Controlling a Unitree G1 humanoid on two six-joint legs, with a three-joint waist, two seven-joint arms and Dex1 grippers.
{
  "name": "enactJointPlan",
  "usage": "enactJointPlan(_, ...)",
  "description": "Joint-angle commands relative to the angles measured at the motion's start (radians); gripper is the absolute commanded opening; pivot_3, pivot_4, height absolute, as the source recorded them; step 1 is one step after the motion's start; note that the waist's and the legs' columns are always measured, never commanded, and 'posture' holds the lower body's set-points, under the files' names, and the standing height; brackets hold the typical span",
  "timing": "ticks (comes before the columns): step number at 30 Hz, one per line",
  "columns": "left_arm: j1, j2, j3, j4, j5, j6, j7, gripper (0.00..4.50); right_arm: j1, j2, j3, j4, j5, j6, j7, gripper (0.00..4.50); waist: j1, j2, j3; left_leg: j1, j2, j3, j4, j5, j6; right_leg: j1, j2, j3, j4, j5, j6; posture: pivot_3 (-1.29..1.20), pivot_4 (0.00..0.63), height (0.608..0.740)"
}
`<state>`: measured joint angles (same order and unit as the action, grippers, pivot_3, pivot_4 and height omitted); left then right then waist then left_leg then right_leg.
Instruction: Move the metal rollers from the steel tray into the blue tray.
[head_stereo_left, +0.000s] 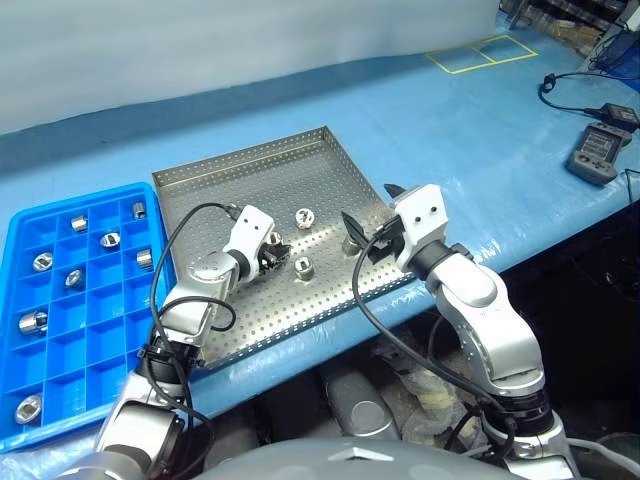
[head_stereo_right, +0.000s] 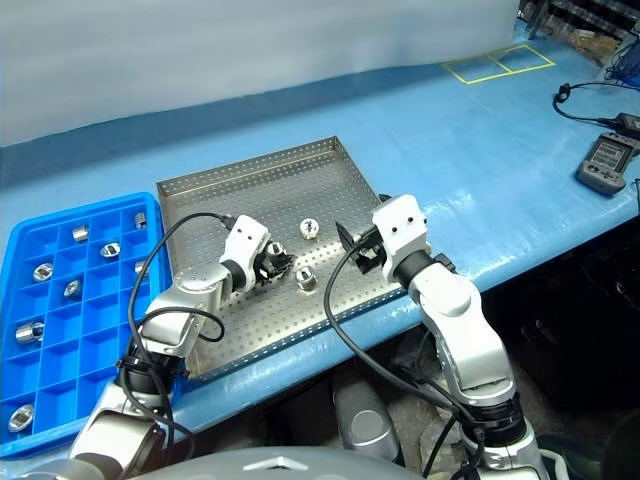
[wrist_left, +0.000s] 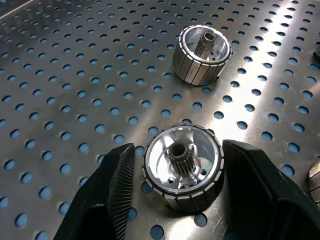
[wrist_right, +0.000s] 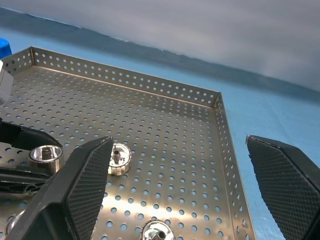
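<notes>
A blue-covered tabletop (head_stereo_left: 480, 140) carries the steel tray (head_stereo_left: 250, 170) beneath both grippers, the blue tray (head_stereo_left: 20, 330) left of the left gripper (head_stereo_left: 272, 252), and a handheld device (head_stereo_left: 597, 150) far right.

Silver-white jointed arms, looping black cables, black ribbed gripper fingers (wrist_left: 117, 200).

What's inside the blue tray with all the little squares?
Shiny metal rollers lie in some squares of the blue tray, one each; the other squares look empty. The robot's left arm covers its near corner.
</notes>
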<state>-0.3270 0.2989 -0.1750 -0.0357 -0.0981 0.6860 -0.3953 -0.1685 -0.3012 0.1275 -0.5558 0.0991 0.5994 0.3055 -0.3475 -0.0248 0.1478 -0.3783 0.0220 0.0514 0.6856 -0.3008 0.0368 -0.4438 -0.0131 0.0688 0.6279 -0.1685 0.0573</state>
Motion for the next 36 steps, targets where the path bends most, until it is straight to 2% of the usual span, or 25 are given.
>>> enactJointPlan(1, -0.003, -0.005, 0.010, -0.013, -0.001, 0.004, 0.000, 2.91, -0.012, 0.003, -0.019, -0.023, 0.006, -0.019, -0.002, 4.50, 0.000, 0.000, 0.000, 0.000, 0.000, 0.000, 0.000, 0.000, 0.000, 0.000, 0.000, 0.000, 0.000, 0.000, 0.000, -0.35, 0.150, 0.740)
enactJointPlan(3, -0.002, -0.008, 0.015, -0.014, -0.005, 0.001, -0.001, 2.49, -0.013, 0.003, -0.019, -0.021, 0.006, -0.019, -0.002, 4.50, 0.000, 0.000, 0.000, 0.000, 0.000, 0.000, 0.000, 0.000, 0.000, 0.000, 0.000, 0.000, 0.000, 0.000, 0.000, -0.35, 0.150, 0.740)
enactJointPlan(5, -0.003, -0.008, 0.016, -0.016, 0.002, 0.005, 0.008, 1.88, -0.015, 0.003, -0.019, -0.020, 0.006, -0.020, -0.002, 4.50, 0.001, 0.000, 0.000, 0.000, 0.000, 0.000, 0.000, 0.000, 0.000, 0.000, 0.000, 0.000, 0.000, 0.000, 0.000, -0.35, 0.150, 0.740)
enactJointPlan(6, -0.004, -0.008, 0.017, -0.016, 0.004, 0.006, 0.011, 1.77, -0.015, 0.003, -0.019, -0.020, 0.006, -0.020, -0.002, 4.50, 0.002, 0.000, 0.000, 0.000, 0.000, 0.000, 0.000, 0.000, 0.000, 0.000, 0.000, 0.000, 0.000, 0.000, 0.000, -0.35, 0.150, 0.740)
enactJointPlan(16, 0.018, -0.005, 0.053, -0.073, -0.006, -0.033, 0.021, 1.77, -0.022, 0.005, -0.007, -0.009, 0.008, -0.024, 0.006, 4.50, 0.004, 0.000, 0.000, 0.000, 0.000, 0.000, 0.000, 0.000, 0.000, 0.000, 0.000, 0.000, 0.000, 0.000, 0.000, -0.33, 0.150, 0.740)
enactJointPlan(24, 0.073, 0.019, 0.248, -0.349, -0.136, 0.048, 0.036, 1.77, -0.027, 0.005, 0.013, 0.014, 0.016, -0.027, 0.031, 4.50, 0.016, 0.000, 0.000, -0.001, 0.000, 0.000, 0.000, 0.000, 0.000, -0.001, -0.001, 0.000, 0.000, 0.001, -0.002, -0.28, 0.150, 0.740)
enactJointPlan(30, 0.166, 0.111, 0.362, -0.531, -0.110, 0.144, 0.092, 1.77, -0.054, 0.009, 0.030, 0.045, 0.022, -0.034, 0.062, 4.50, 0.034, 0.000, 0.000, 0.000, 0.000, 0.000, 0.000, 0.000, 0.000, -0.001, 0.000, 0.000, 0.000, 0.001, -0.002, -0.22, 0.150, 0.740)
enactJointPlan(36, 0.330, 0.168, 0.496, -0.692, -0.088, 0.236, 0.139, 1.77, -0.091, 0.014, 0.058, 0.093, 0.029, -0.044, 0.106, 4.50, 0.083, -0.001, 0.000, 0.000, 0.000, -0.001, -0.001, 0.000, 0.000, -0.001, 0.000, -0.002, 0.000, 0.000, -0.003, -0.12, 0.150, 0.740)
